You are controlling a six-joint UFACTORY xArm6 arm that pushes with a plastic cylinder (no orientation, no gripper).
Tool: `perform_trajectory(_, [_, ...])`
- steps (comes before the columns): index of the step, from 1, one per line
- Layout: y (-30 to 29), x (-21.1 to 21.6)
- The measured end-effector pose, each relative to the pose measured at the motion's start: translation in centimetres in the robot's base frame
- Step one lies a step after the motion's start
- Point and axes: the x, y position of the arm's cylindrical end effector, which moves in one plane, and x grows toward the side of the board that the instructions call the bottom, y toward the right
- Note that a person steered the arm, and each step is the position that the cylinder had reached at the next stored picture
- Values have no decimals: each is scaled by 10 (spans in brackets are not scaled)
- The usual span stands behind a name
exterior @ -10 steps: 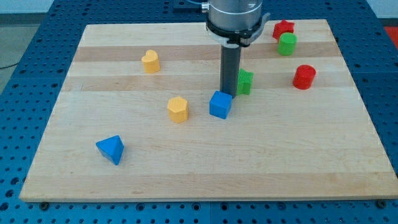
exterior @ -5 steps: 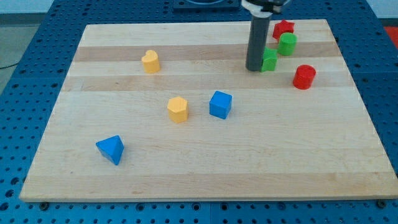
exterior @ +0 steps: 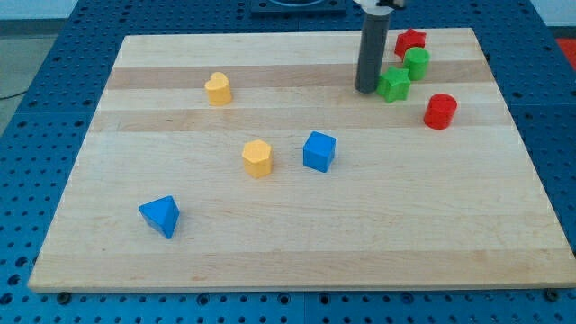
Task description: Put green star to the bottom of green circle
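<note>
The green star [exterior: 393,85] lies near the board's top right, just below and left of the green circle [exterior: 416,63]; the two look close or touching. My tip [exterior: 366,89] stands right at the star's left side, touching or almost touching it. The rod rises straight up out of the view's top.
A red star [exterior: 409,41] sits above the green circle at the board's top edge. A red cylinder [exterior: 440,111] lies below right of the green star. A blue cube [exterior: 319,151], a yellow hexagon block [exterior: 257,157], a yellow block [exterior: 217,88] and a blue triangular block [exterior: 161,215] lie to the left.
My tip moved from beside the blue cube up and to the right, pushing the green star up to the green circle's lower left. In the last half second the star shifted slightly right.
</note>
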Motion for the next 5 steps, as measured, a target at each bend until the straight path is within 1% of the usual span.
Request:
perform_trajectory(3, [43,0])
perform_trajectory(4, [39,0])
perform_trajectory(5, [-1,13])
